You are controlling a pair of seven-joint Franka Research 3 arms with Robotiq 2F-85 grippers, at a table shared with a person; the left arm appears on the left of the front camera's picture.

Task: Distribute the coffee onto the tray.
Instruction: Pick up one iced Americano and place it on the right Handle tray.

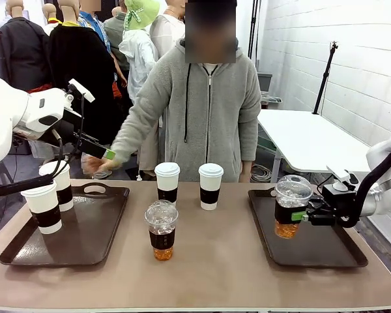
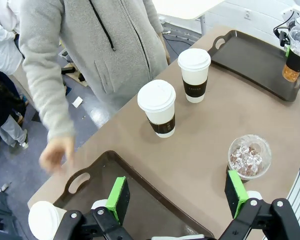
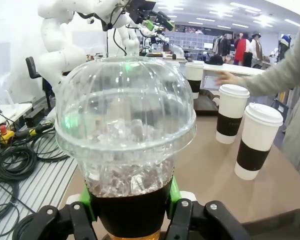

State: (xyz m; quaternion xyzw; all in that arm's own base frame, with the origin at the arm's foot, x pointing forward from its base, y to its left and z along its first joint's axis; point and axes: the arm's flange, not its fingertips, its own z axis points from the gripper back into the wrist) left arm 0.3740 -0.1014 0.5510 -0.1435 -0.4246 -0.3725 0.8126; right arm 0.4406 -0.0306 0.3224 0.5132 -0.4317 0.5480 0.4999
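My right gripper is shut on the dark sleeve of a clear dome-lidded coffee with amber liquid, held upright at the left part of the right tray. The right wrist view shows this cup close up, with that gripper around it. Another dome-lidded coffee stands mid-table. Behind it stand two white lidded cups. Two more white cups stand on the left tray. My left gripper is open and holds nothing. It hangs raised above that tray's far edge.
A person in a grey hoodie stands at the far side of the table. One of their hands reaches down close to my left gripper, beyond the left tray's handle. Bare table lies between the trays around the cups.
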